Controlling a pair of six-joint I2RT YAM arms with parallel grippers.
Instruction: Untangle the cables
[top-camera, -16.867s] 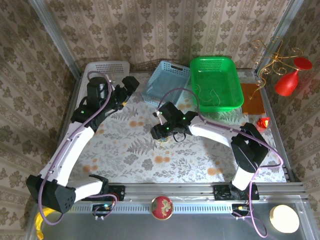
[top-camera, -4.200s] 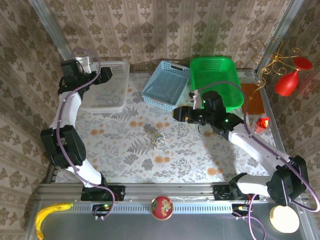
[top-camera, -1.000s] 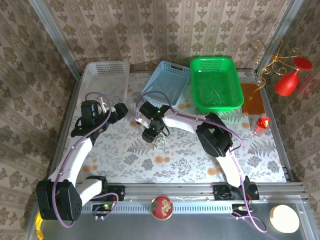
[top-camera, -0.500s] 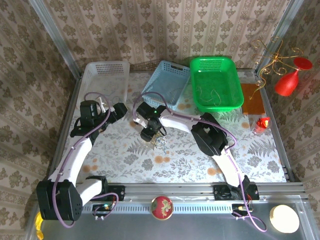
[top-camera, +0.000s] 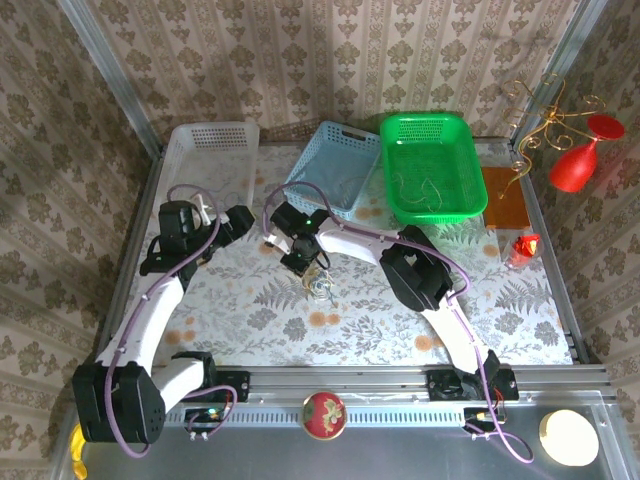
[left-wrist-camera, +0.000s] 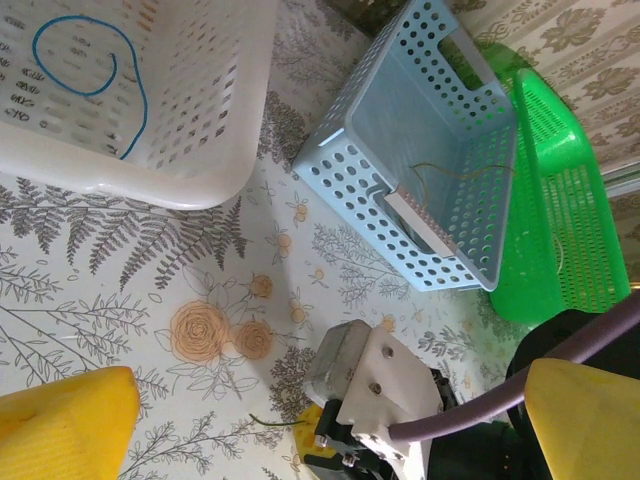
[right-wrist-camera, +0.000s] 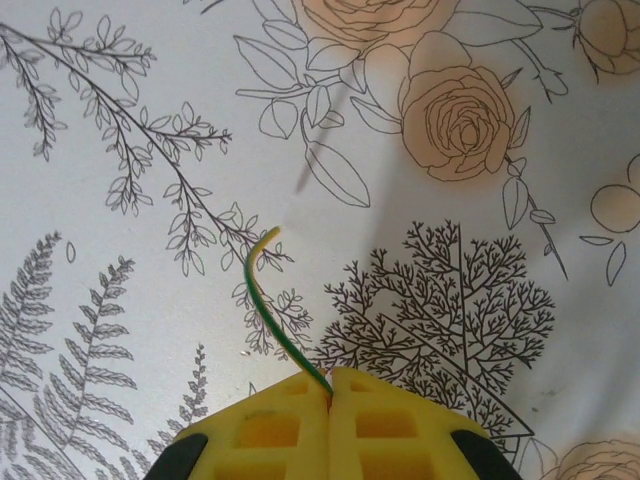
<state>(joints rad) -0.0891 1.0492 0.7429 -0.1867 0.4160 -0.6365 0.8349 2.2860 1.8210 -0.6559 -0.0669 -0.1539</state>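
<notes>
A small knot of thin cables (top-camera: 318, 287) lies on the flowered tablecloth at mid-table. My right gripper (top-camera: 300, 261) is just up and left of it, close above the cloth. Its yellow fingers (right-wrist-camera: 270, 430) are shut (right-wrist-camera: 331, 376) on the end of a thin green and yellow cable (right-wrist-camera: 262, 300), which curls out over the cloth. That same cable end (left-wrist-camera: 272, 423) pokes out beside the right gripper (left-wrist-camera: 318, 430) in the left wrist view. My left gripper (top-camera: 240, 219) hovers open (left-wrist-camera: 320, 400) to the left, holding nothing.
At the back stand a white basket (top-camera: 213, 137) with a blue cord (left-wrist-camera: 95, 62), a light blue basket (top-camera: 335, 165) with a thin strand (left-wrist-camera: 455, 172), and a green basket (top-camera: 432, 125) with thin strands (top-camera: 420, 187). A red glass (top-camera: 580, 160) stands far right.
My right gripper has slid a little up and left from the knot and closed on a cable end. The left arm has moved lower and stayed open.
</notes>
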